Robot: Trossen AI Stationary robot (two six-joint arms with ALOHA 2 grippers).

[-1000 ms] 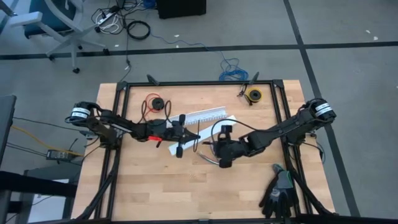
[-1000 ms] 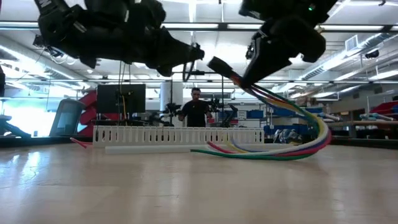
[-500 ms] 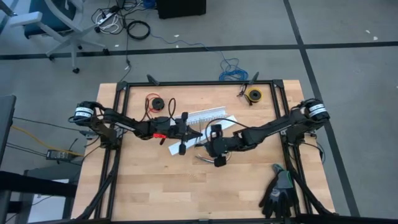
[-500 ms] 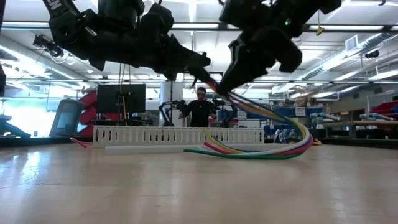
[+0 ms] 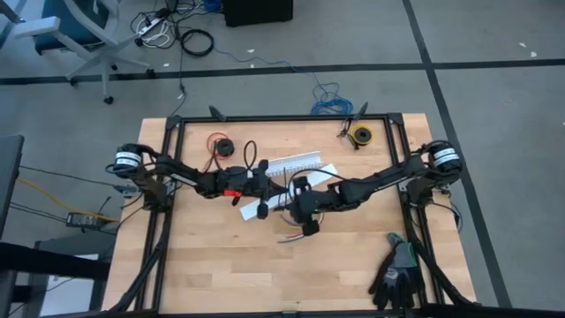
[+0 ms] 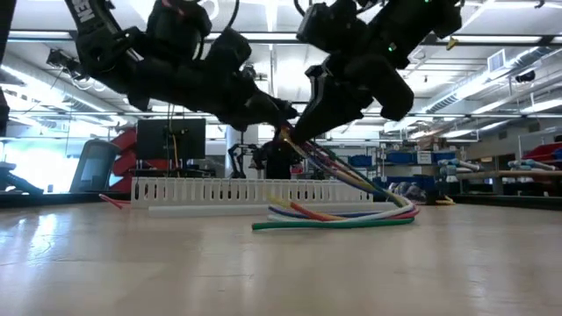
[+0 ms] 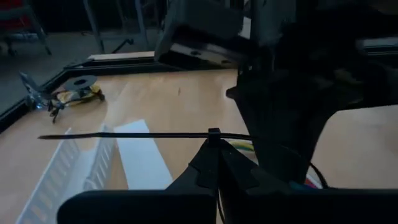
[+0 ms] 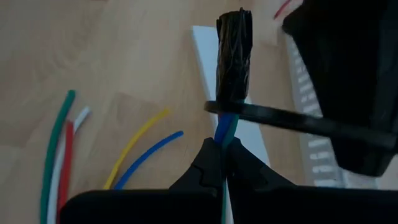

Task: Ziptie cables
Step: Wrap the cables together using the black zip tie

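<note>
Where arms meet at frame centre in high view, left gripper [image 5: 275, 191] and right gripper [image 5: 292, 196] nearly touch above wooden surface [image 5: 212, 265]; white channel [image 5: 295, 162] just above them.

Low view: cables [image 6: 351, 209] hang from right gripper at upper centre, free ends trailing on surface right of centre.

Left wrist view: left gripper clamped on ziptie [image 7: 143, 135], strip horizontal across mid-frame.

Right wrist view: right gripper clamped on cables below black-taped end [image 8: 234, 53]; ziptie crosses bundle at centre.
</note>
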